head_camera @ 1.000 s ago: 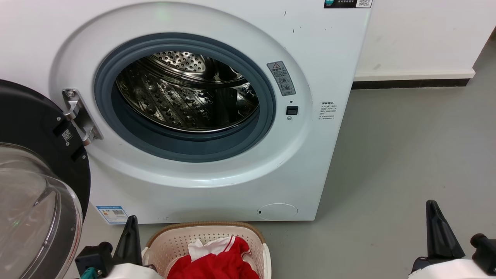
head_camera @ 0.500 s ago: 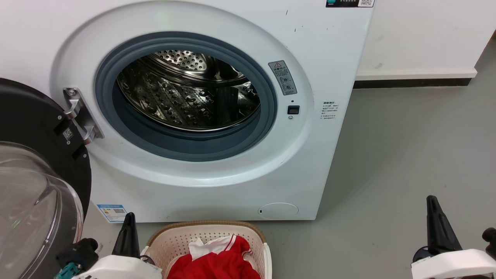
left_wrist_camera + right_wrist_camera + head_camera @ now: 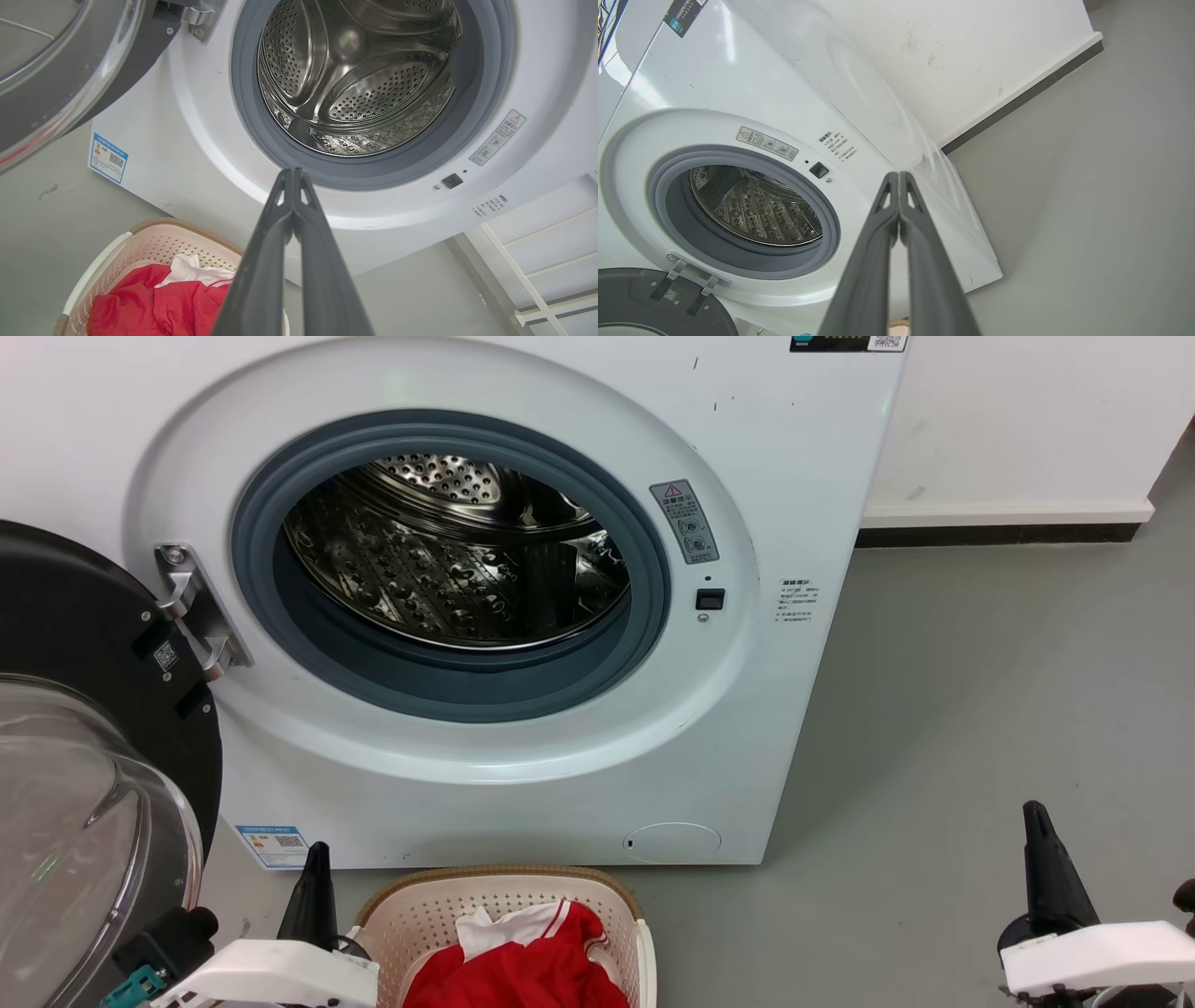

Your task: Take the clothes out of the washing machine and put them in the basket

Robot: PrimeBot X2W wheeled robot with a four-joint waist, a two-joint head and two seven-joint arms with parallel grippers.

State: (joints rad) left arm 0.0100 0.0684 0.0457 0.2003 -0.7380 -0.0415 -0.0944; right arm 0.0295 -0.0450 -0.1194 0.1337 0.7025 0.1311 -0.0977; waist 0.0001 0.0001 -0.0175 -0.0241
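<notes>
The white washing machine [image 3: 794, 476] stands with its door [image 3: 84, 784] swung open to the left, and its steel drum [image 3: 448, 560] holds no fabric. On the floor in front sits the cream basket [image 3: 401, 915], with red and white clothes [image 3: 523, 971] lying in it. My left gripper [image 3: 316, 873] is shut and empty, just left of the basket. Low at the right, over bare floor, my right gripper [image 3: 1038, 831] is shut and empty too. The left wrist view shows shut fingertips [image 3: 293, 173] before the drum [image 3: 355, 79], with the basket [image 3: 154, 242] and clothes [image 3: 140, 303] below.
Grey floor [image 3: 980, 709] spreads to the right of the machine, up to a white wall with a dark skirting strip [image 3: 999, 534]. The open door's glass dome [image 3: 75, 840] bulges out at the lower left, close to my left arm.
Both arms have come slightly further into view, their pale forearms showing more. The head camera has shifted a little, so the whole scene sits slightly to the right.
</notes>
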